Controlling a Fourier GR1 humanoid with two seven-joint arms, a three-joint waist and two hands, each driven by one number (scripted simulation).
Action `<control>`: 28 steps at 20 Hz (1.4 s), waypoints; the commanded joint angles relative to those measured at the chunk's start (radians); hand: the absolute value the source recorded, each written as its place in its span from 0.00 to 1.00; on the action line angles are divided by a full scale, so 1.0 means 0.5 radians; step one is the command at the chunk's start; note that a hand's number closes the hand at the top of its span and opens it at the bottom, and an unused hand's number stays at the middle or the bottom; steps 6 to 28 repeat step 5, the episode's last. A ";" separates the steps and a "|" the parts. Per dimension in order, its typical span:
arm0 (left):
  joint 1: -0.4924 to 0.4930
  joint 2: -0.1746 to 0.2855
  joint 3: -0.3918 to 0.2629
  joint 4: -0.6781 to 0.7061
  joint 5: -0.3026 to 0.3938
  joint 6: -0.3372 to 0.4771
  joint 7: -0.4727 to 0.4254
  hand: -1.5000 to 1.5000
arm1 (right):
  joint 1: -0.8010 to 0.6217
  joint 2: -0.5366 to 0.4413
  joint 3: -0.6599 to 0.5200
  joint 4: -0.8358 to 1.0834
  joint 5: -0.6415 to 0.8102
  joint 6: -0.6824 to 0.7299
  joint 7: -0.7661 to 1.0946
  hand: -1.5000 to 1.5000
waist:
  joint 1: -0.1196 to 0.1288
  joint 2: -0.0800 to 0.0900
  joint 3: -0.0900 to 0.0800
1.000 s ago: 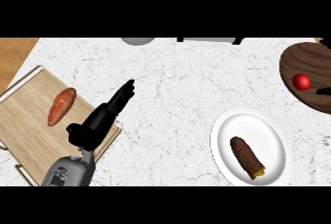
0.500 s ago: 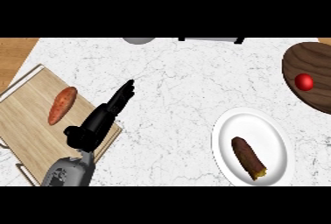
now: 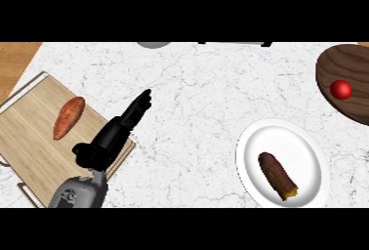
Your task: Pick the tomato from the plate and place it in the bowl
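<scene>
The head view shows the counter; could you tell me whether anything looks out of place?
Nothing stands out: the small red tomato sits inside the dark wooden bowl, and the brown oblong vegetable lies wholly on the white round plate.

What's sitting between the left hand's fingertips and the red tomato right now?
Only bare white marble counter, in the head view, from the black left hand to the dark wooden bowl holding the round red tomato.

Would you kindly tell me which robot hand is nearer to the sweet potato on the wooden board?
Left. The left robot hand lies just right of the sweet potato, fingers straight, not touching it; the right robot hand is out of view.
</scene>
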 commanded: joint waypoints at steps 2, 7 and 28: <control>0.006 -0.012 0.008 -0.015 0.010 0.013 0.011 0.50 | 0.141 -0.072 -0.017 0.002 -0.018 0.147 -0.090 0.00 | -0.012 0.000 0.006; -0.004 -0.037 -0.004 -0.009 0.002 0.029 0.004 0.50 | 0.136 -0.112 -0.045 -0.010 -0.047 0.201 -0.074 0.00 | -0.008 0.014 0.013; -0.004 -0.037 -0.004 -0.009 0.002 0.029 0.004 0.50 | 0.136 -0.112 -0.045 -0.010 -0.047 0.201 -0.074 0.00 | -0.008 0.014 0.013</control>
